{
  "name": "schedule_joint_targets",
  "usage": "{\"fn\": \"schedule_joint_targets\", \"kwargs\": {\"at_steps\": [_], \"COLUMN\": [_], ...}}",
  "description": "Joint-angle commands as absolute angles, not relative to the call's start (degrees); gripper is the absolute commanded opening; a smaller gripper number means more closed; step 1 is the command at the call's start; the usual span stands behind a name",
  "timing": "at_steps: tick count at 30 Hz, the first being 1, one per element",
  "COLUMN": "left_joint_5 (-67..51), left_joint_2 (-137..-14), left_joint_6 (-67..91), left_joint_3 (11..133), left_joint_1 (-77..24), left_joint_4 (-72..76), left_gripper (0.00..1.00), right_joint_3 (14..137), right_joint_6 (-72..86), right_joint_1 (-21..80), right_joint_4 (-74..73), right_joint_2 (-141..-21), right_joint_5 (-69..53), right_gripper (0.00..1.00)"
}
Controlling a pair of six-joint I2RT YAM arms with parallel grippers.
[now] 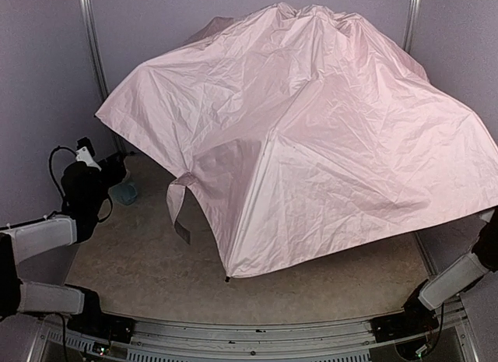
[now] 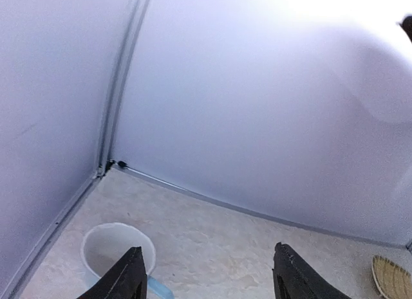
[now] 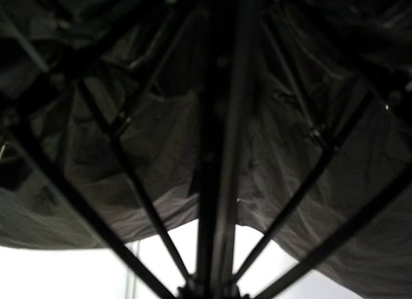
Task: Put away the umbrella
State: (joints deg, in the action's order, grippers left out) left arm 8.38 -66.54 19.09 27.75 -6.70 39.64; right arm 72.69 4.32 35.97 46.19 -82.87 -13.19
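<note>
The left gripper (image 2: 208, 249) stands with its jaws wide apart and nothing between them. Its two dark fingers (image 2: 129, 278) frame bare tabletop in the left wrist view. Just behind the left finger sits a white cup (image 2: 114, 249) with a pale blue handle, near the corner where the two walls (image 2: 257, 119) meet. At the lower right edge of that view lies part of a woven tray (image 2: 394, 278), well apart from the cup.

The right arm (image 1: 455, 280) runs up under the canopy at the right edge of the top view, and the right gripper's jaws are nearly closed, most likely on part of the umbrella.

The umbrella (image 1: 311, 144) is open and tilted. Its pale pink canopy covers the middle, far and right parts of the table (image 1: 132, 253), and one rim point comes down near the front centre. A closing strap (image 1: 177, 202) hangs from the rim on its left side. From beneath, the right wrist view shows the black lining, dark ribs fanning outward and the shaft (image 3: 225, 151) running up the middle. The canopy blocks the top view of most of what lies beneath it.
</note>
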Motion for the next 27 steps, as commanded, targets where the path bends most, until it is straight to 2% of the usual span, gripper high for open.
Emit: {"fn": "schedule_joint_targets", "kwargs": {"at_steps": [1,6,11,15,22,27], "left_joint_5": [15.06,10.94,-5.28,-9.45,-18.89,-33.08], "left_joint_2": [-61.49,-57.4,-60.09,-64.68,-71.0,-77.31], "left_joint_6": [23.08,23.19,17.57,9.18,4.75,5.22], "left_joint_3": [28.59,29.15,32.61,37.1,41.54,43.55], "left_joint_1": [-4.13,-4.33,-8.36,-16.33,-24.41,-27.63], "left_joint_4": [32.59,32.25,32.27,29.13,31.47,32.81], "left_gripper": [0.65,0.64,0.63,0.63,0.65,0.77], "right_joint_3": [67.95,54.64,39.99,33.57,35.58,38.27], "right_joint_6": [5.04,7.46,13.43,17.02,13.49,9.79], "right_joint_1": [35.81,36.5,38.04,38.58,39.81,40.07], "right_joint_4": [49.88,61.4,84.01,103.67,100.27,93.12], "right_joint_2": [-81.79,-87.33,-101.28,-111.13,-112.02,-107.41], "right_joint_5": [-21.31,-33.23,-32.76,-28.69,-27.48,-29.72], "right_gripper": [0.0,0.0,0.0,0.0,0.0,0.0]}}
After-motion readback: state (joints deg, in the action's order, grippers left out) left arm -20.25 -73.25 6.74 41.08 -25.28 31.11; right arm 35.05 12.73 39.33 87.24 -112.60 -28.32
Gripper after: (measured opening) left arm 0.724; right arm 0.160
